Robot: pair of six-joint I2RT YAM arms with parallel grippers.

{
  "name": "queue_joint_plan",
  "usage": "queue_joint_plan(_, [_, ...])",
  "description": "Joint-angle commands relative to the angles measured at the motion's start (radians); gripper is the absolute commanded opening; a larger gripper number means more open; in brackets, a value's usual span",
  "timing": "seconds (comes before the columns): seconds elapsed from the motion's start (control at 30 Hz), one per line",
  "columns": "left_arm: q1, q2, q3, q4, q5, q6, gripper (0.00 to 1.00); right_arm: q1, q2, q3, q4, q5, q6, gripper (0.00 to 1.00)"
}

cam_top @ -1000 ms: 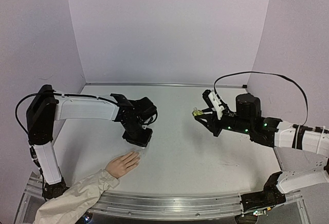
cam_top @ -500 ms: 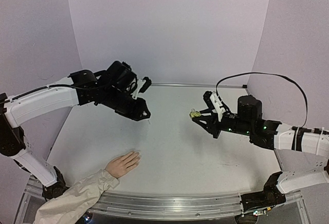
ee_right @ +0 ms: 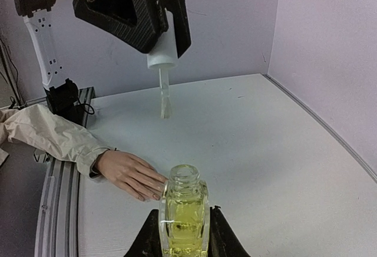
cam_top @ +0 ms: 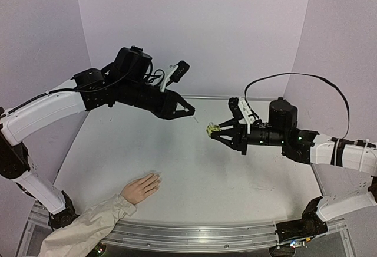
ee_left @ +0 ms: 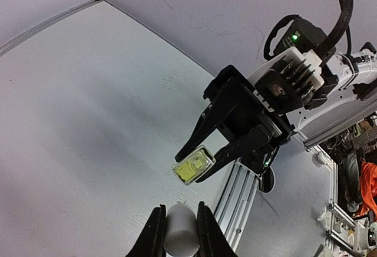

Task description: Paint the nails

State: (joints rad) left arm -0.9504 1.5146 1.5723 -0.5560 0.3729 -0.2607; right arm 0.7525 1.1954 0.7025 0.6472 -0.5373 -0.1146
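Left tool (cam_top: 189, 111) now lifted off hand (cam_top: 141, 187), clamping brush cap (ee_left: 179, 233); right tool (cam_top: 215, 132) grips bottle (ee_right: 184, 216) (steadied for re-dip).

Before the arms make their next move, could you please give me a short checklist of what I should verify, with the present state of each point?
1. White cap with its brush clamped in the left gripper: ok.
2. Bottle held in the right gripper, mouth open: ok.
3. Brush lined up over the bottle mouth: not ok, it hangs apart from the bottle.
4. Hand lying flat on the table, away from both arms: ok.
5. Polish on the brush: cannot tell.
6. Which nails are painted: cannot tell, too small.
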Motion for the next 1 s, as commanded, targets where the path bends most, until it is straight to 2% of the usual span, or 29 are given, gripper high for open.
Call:
queue_joint_plan(0.0, [-0.004, 0.002, 0.050, 0.059, 0.073, 0.027, 0.00, 0.014, 0.017, 0.052, 0.096, -0.076, 0.039, 0.00])
queue_joint_plan(0.47, [-0.004, 0.016, 0.061, 0.077, 0.085, 0.005, 0.00, 0.047, 0.080, 0.102, 0.126, -0.081, 0.047, 0.00])
queue_joint_plan(0.97, [-0.004, 0.020, 0.051, 0.091, 0.085, -0.005, 0.00, 0.050, 0.080, 0.094, 0.128, -0.064, 0.048, 0.00])
